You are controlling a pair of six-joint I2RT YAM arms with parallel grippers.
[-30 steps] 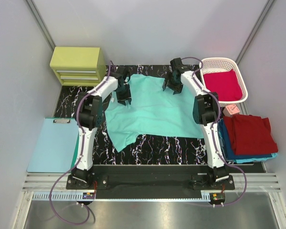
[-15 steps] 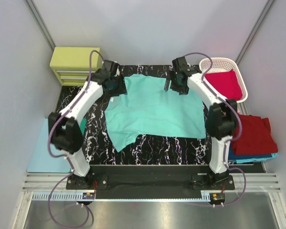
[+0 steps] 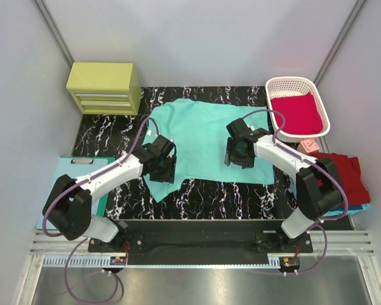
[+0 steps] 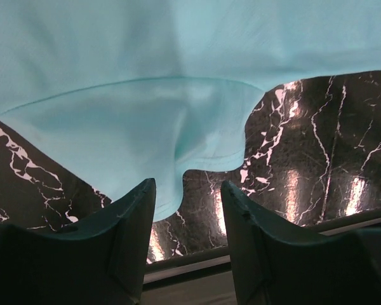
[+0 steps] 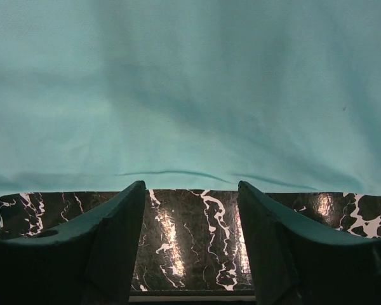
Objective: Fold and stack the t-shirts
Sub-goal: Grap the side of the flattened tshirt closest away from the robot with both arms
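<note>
A mint shirt (image 3: 206,136) lies spread out flat in the middle of the black worktop (image 3: 209,190). The left fingers (image 3: 164,168) are at its near left corner. In the left wrist view they are spread apart and hold nothing. A corner of the shirt (image 4: 171,146) dips down toward the gap between them, and its edge lies right by the left tip. I cannot tell if it touches. The right fingers (image 3: 237,152) are over the near right part of the shirt. In the right wrist view they are spread apart too, with nothing in them. The near edge of the shirt (image 5: 190,95) runs across just past the tips, and bare worktop shows in the gap. At the far right is a white basket (image 3: 292,81) with a crimson shirt (image 3: 296,114) in it. Nearer, on the right, a dark red shirt (image 3: 343,175) lies on top of blue cloth (image 3: 352,208). The right arm hides part of that pile. A pale blue clipboard (image 3: 63,170) lies off the left side of the worktop. A yellow-green box of drawers (image 3: 105,86) sits at the far left corner.
</note>
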